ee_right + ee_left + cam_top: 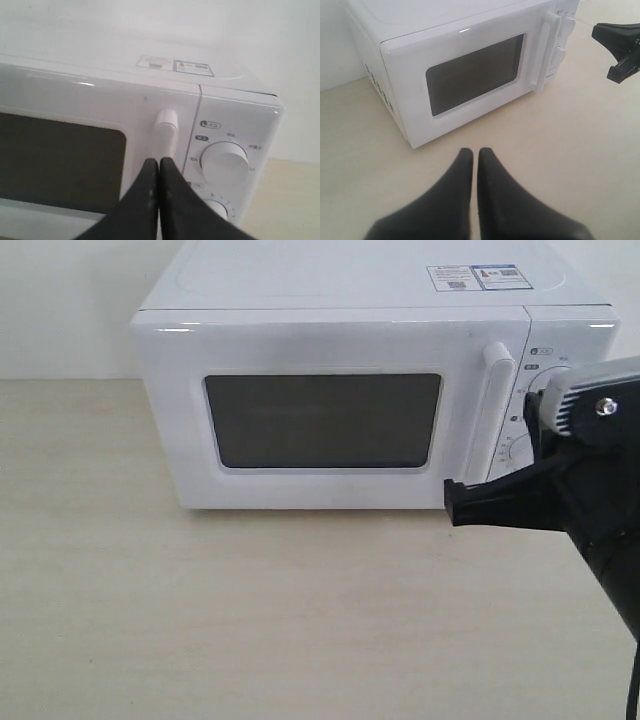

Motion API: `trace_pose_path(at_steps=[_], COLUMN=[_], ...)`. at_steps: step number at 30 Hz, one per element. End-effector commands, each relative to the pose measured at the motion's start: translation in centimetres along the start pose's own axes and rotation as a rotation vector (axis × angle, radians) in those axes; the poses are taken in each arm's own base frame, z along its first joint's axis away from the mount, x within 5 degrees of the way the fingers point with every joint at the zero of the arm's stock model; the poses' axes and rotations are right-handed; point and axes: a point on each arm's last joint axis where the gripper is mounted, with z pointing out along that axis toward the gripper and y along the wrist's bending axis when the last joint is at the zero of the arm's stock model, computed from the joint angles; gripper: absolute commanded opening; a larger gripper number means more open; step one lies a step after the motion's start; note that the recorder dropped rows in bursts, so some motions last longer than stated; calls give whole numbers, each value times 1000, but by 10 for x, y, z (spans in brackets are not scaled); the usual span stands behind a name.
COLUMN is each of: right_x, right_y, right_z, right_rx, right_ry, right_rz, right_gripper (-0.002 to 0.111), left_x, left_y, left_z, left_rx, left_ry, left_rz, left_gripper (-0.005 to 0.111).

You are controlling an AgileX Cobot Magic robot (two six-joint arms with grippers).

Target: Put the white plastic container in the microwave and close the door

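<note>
Left pincer (474,152), black, clenched empty above the pale wooden counter (250,610). White boxy countertop microwave (330,340), wide windowed door (300,350) shut; white plastic container unseen in any view, perhaps inside. Right pincer (455,502), black, clenched empty just beside the vertical white bar handle (497,410): if opening, hook behind the bar and pull along the hinge's arc.

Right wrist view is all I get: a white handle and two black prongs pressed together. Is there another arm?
Observer: Yes. The left tool hangs over the table in front of the microwave, shut and holding nothing.
Operator: Is the white plastic container out there?
Observer: No view shows it; the exterior view shows the door closed across the front.
Operator: Where is my tool?
Observer: The right tool sits beside the door's handle, about halfway up it; contact I cannot tell.
</note>
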Motion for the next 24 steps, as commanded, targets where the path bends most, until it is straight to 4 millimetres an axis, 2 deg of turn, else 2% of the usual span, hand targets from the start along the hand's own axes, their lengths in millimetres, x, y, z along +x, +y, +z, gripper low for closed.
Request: trace_pose_path(at_steps=[1,6,10,17,20,24], right_x=[6,3,-8,-27,-33,-35], right_y=[-13,-27,-53,-109,-123,-131], right_z=[2,11,11,-10,-23,-30], right_rx=[99,29,-12,73,111,143], right_ry=[71,128,149,103,70,57], right_rz=[30,-4,40,44,52,45], right_gripper=[0,0,0,0,0,0], left_x=[1,1,1,1,1,1], left_y=[0,0,0,0,0,0], left_z=[-1,-1,-1,-1,-1,-1], left_rx=[-2,-2,-2,-2,-2,-2], left_ry=[-7,-7,-7,-7,-7,-7], left_rz=[-5,-5,-5,-5,-5,-5], left_gripper=[4,4,4,4,4,4])
